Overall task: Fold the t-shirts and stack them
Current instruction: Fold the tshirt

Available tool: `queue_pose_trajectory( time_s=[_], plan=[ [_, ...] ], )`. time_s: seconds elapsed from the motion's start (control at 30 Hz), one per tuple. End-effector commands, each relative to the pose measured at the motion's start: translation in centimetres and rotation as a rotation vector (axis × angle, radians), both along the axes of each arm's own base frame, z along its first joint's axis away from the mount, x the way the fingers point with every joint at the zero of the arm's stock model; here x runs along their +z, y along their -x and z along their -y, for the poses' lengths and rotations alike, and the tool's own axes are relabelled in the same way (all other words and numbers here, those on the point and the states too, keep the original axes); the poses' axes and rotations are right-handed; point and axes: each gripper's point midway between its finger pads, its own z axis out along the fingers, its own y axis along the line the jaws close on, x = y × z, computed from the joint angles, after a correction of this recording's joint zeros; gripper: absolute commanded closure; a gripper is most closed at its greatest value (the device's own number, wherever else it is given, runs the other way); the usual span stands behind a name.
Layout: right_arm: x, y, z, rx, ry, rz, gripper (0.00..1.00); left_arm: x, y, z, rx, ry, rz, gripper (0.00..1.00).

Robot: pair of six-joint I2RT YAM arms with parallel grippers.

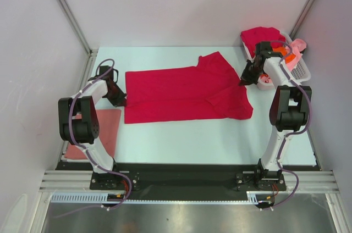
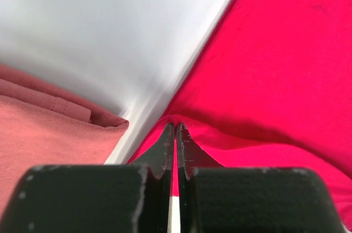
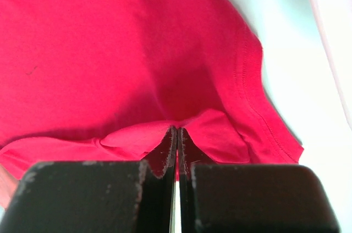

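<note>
White walls [image 1: 192, 2] close in a pale table [image 1: 220, 139], and at its centre a crimson t-shirt [image 1: 184, 93] lies with its near side being folded over lengthwise, sleeves toward 12 and 4 o'clock. The left gripper [image 1: 117, 98] sits at the shirt's 9 o'clock edge; its wrist view shows the jaws pressed together with a small ridge of red cloth pinched at the tips. The right gripper [image 1: 245, 78] is at the shirt's 2 o'clock edge, between the sleeves, and is likewise closed tight on a pucker of the same fabric.

At 8 o'clock on the table, partly under the left arm, a salmon t-shirt [image 1: 105, 128] lies as a flat folded rectangle, which we take as the one piece finished. In the 2 o'clock corner a white basket [image 1: 301, 72] holds a second crimson t-shirt [image 1: 261, 36], an orange t-shirt [image 1: 282, 51] and a light pink t-shirt [image 1: 297, 46], all bunched and unfolded.

We judge the task early: one shirt folded, the centre one gripped at both ends with its first fold being made, and three waiting.
</note>
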Motion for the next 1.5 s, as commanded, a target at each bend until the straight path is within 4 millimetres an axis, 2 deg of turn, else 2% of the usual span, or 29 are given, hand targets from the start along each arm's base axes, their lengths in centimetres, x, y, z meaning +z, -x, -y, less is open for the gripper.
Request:
queue_pose_trajectory(
  time_s=[0.0,0.3,0.33,0.57,1.07,1.13,1.2,1.27,1.3,1.33,1.37,1.4,1.47],
  plan=[
    [1.9,-1.6,-0.3,0.009,0.015,0.067,1.0,1.1,-1.3,-0.3,-0.02,-0.026,0.043,0.98],
    [1.3,-3.1,-1.2,0.035,-0.01,0.059,1.0,0.8,-0.9,-0.2,-0.015,-0.022,0.034,0.98],
    [1.3,-3.1,-2.4,0.062,-0.01,0.063,1.0,0.8,-1.0,-0.2,-0.015,-0.02,0.035,0.98],
    [1.1,-3.8,-3.1,0.085,-0.008,0.055,1.0,0.8,-0.8,-0.3,-0.011,-0.024,0.035,0.98],
    [0.3,-4.4,-2.3,0.074,0.006,0.04,1.0,0.8,-0.9,-0.6,-0.003,-0.04,0.035,0.96],
    [0.1,-4.5,-2.2,0.073,0.006,0.037,0.98,0.9,-1.0,-0.8,0.0,-0.051,0.037,0.9],
    [-0.5,-4.9,-2.3,0.077,0.004,0.03,0.95,1.3,-1.1,-0.9,0.003,-0.059,0.048,0.79],
    [-0.7,-5.3,-2.2,0.091,0.014,0.03,0.86,1.9,-1.2,-1.7,0.011,-0.1,0.058,0.7],
    [-0.7,-5.5,-2.0,0.096,0.023,0.017,0.84,2.5,-1.5,-1.9,0.008,-0.115,0.077,0.6],
    [-0.4,-5.8,-1.6,0.096,0.047,0.018,0.81,2.9,-1.3,-2.1,0.004,-0.129,0.077,0.57],
    [-0.3,-5.2,-1.1,0.109,0.076,-0.005,0.79,3.4,-1.3,-2.3,0.004,-0.141,0.087,0.49],
    [0.9,-5.3,-0.7,0.115,0.104,0.021,0.76,4.7,-1.4,-2.5,0.002,-0.152,0.121,0.45],
    [2.3,-4.8,0.5,0.112,0.173,0.036,0.66,6.2,-1.0,-2.5,-0.017,-0.17,0.155,0.34]
  ],
)
